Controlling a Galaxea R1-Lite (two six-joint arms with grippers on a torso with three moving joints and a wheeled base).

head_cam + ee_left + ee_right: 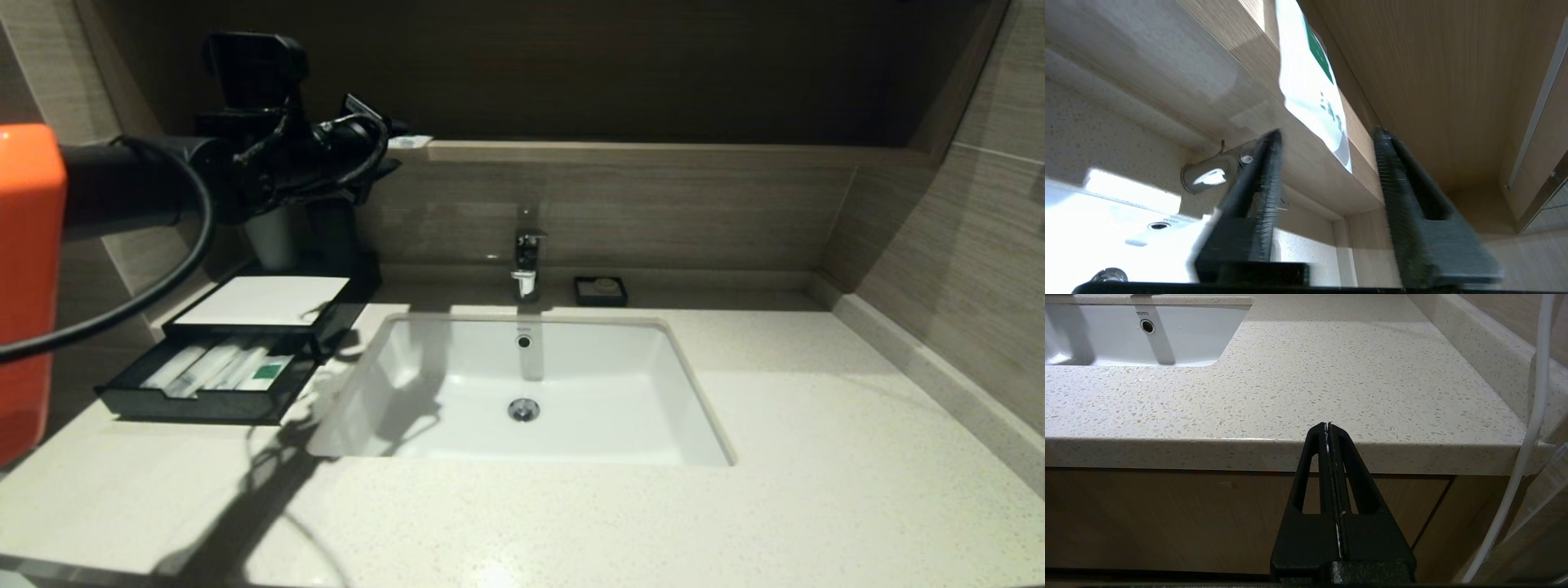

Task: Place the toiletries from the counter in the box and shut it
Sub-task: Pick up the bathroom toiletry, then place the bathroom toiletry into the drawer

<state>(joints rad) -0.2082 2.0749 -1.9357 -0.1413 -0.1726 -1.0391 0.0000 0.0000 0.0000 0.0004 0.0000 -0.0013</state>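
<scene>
A pale speckled stone vanity top (816, 457) is seen filling the room's alcove, bounded at the rear and the right by wood-grain tiled walls. A white rectangular sink (522, 392) is set into it nearer the left half, with a chrome faucet (526, 261) behind it at the rear edge. The counter (637, 152), a long brown ledge, is carried along the rear wall above the faucet.

The box (245, 343) is placed at the vanity's rear left corner; its white top panel is lit and its drawer is pulled out toward the front edge. Several white wrapped packets, one with a green mark, are seen lying in the drawer. A pale cup (272, 237) is stood behind the box. A small black soap dish (601, 290) is set just right of the faucet.

The left gripper (1327, 134) is raised to the ledge's left end, fingers held apart, tips near a flat sachet (1312, 77) with a green mark that is lying on the ledge and overhanging its front lip; no contact is made out.

The right gripper (1328, 425) is parked below the vanity's front edge, near its right corner, fingers pressed together on nothing.
</scene>
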